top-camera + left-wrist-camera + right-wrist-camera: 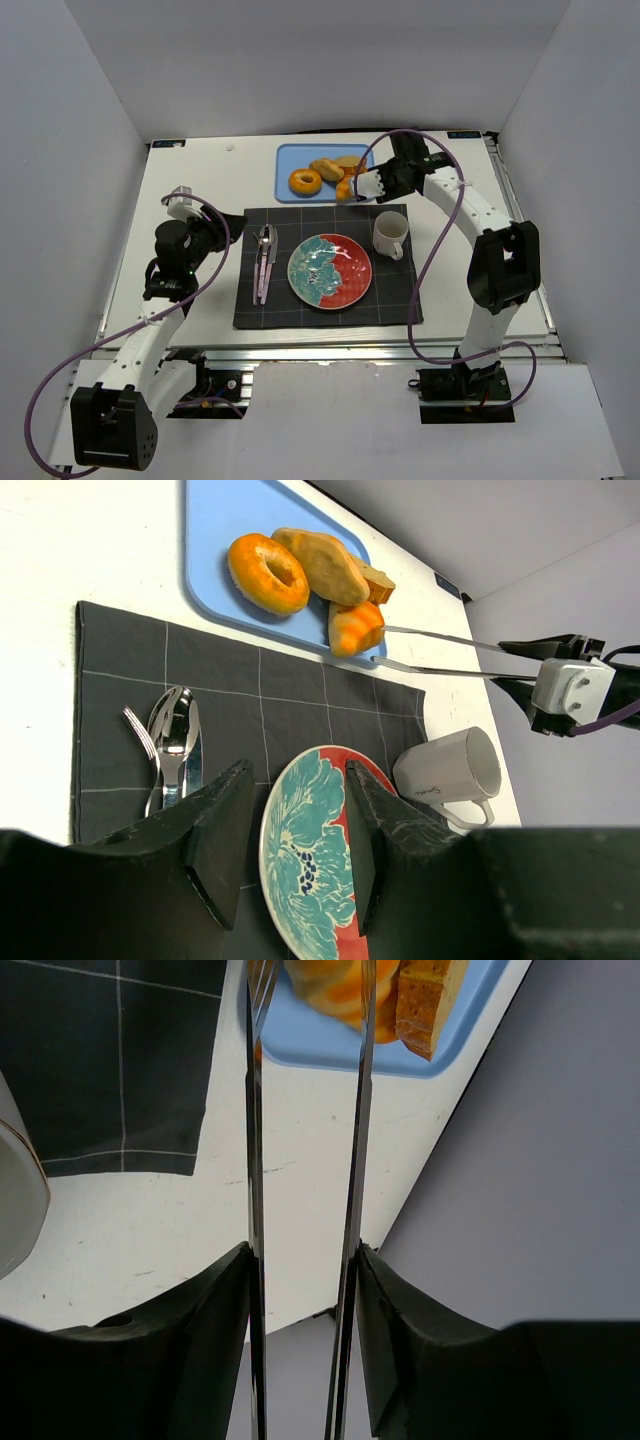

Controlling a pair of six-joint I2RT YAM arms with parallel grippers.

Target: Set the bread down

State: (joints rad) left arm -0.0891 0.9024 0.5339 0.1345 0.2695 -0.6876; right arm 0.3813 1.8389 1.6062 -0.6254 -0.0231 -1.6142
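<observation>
The bread, a golden-orange croissant [345,188] [355,628] [335,985], sits at the near right corner of the blue tray [285,160] [215,540]. My right gripper [385,180] [303,1255] is shut on metal tongs [450,638] [254,1160]. The two long arms of the tongs reach left and their tips lie on either side of the croissant. The croissant is still on the tray. My left gripper [215,232] [297,770] hangs open above the left of the placemat, with nothing between its fingers.
A glazed donut [304,181] [267,573], a pale roll [325,562] and a toast slice [425,1000] share the tray. On the dark placemat [300,310] stand a teal-and-red plate [330,270] [300,860], a white mug [391,234] [450,770] and cutlery [265,255] [170,740].
</observation>
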